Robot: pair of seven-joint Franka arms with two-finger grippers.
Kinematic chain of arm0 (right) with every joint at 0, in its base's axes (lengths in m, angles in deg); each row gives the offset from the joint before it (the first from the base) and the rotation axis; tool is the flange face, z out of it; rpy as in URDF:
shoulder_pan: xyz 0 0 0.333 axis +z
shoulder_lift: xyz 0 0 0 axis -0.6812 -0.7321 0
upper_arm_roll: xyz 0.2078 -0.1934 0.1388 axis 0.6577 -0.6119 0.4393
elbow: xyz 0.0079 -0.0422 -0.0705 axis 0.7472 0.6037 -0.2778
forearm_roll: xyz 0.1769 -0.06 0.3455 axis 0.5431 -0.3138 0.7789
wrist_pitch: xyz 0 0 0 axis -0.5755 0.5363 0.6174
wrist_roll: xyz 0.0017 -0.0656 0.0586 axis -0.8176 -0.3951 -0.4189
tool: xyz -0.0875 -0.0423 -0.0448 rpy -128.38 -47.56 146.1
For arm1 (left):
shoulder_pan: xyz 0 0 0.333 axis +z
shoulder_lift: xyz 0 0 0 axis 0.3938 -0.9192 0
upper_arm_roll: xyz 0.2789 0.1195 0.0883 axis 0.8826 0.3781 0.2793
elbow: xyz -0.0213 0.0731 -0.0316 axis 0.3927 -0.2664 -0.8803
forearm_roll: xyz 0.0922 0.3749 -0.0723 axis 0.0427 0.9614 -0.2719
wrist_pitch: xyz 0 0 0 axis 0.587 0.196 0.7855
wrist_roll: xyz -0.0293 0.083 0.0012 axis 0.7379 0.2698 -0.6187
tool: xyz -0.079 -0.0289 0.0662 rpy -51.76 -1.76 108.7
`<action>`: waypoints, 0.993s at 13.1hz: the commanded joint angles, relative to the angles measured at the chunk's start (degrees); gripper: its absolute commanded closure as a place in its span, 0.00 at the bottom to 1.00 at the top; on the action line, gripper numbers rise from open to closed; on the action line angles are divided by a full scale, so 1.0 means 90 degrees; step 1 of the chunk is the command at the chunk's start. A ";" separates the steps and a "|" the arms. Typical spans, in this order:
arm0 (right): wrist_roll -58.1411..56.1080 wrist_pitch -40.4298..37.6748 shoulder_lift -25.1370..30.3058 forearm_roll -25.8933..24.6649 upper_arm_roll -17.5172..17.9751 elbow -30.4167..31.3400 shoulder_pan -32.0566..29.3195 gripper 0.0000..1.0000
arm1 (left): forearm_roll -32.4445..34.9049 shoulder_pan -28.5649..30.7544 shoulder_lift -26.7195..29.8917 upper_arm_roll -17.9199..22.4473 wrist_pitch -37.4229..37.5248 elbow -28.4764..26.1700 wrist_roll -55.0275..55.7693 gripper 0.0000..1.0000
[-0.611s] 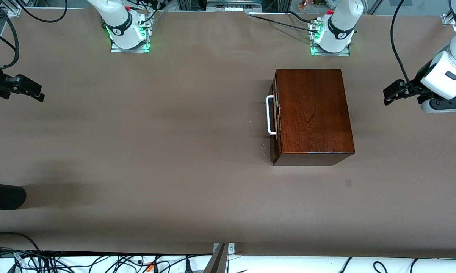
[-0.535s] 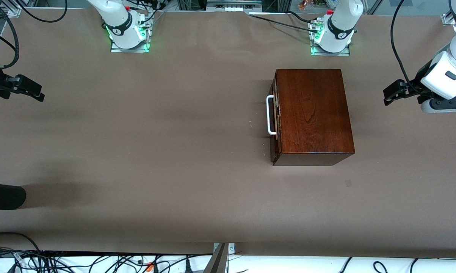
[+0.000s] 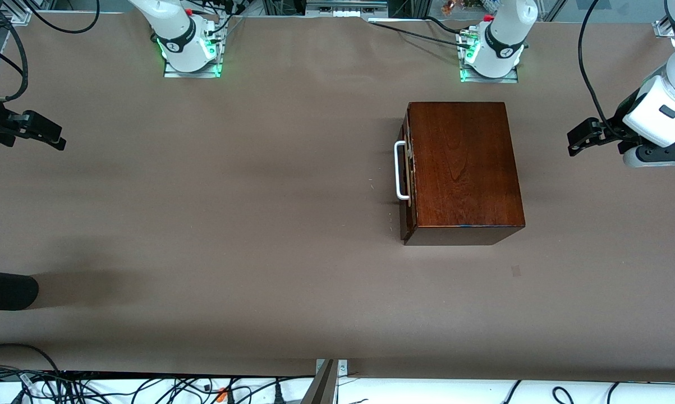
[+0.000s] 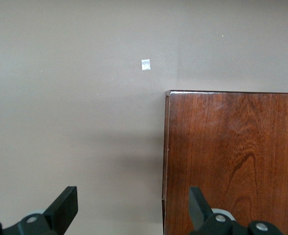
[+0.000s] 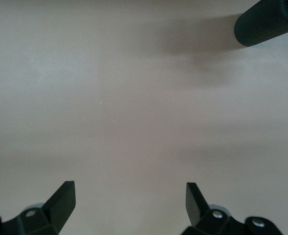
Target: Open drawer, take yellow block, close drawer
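The dark reddish-brown wooden box (image 3: 462, 168) stands on the table toward the left arm's end. Its drawer (image 3: 408, 171) is shut, with the white U-shaped handle (image 3: 400, 170) facing the right arm's end. The yellow block is hidden. My left gripper (image 3: 577, 137) is open and empty, up over the table beside the box's back; its wrist view shows the box top (image 4: 232, 161) at the right, behind the right finger. My right gripper (image 3: 54, 137) is open and empty over bare table at the right arm's end, its fingers (image 5: 63, 198) wide apart.
A black cylinder (image 3: 6, 289) pokes in at the right arm's end, nearer the front camera; it also shows in the right wrist view (image 5: 268, 22). A small pale mark (image 3: 515, 271) lies on the table near the box. Cables run along the front edge (image 3: 146, 387).
The right gripper has not moved. The left arm and the box have not moved.
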 commanded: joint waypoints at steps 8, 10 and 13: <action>0.0070 -0.0102 0.0066 0.0055 -0.0016 -0.0047 0.0031 0.00 | -0.0147 -0.0043 -0.0198 -0.0070 0.0655 0.0238 -0.0188 0.00; 0.0060 -0.0111 0.0066 0.0055 -0.0016 -0.0047 0.0031 0.00 | -0.0147 -0.0159 -0.0246 -0.0128 0.0870 0.0199 -0.0306 0.00; 0.0060 -0.0102 0.0066 0.0055 -0.0016 -0.0047 0.0031 0.00 | -0.0186 -0.0316 -0.0655 -0.0517 0.0551 0.0238 -0.0209 0.00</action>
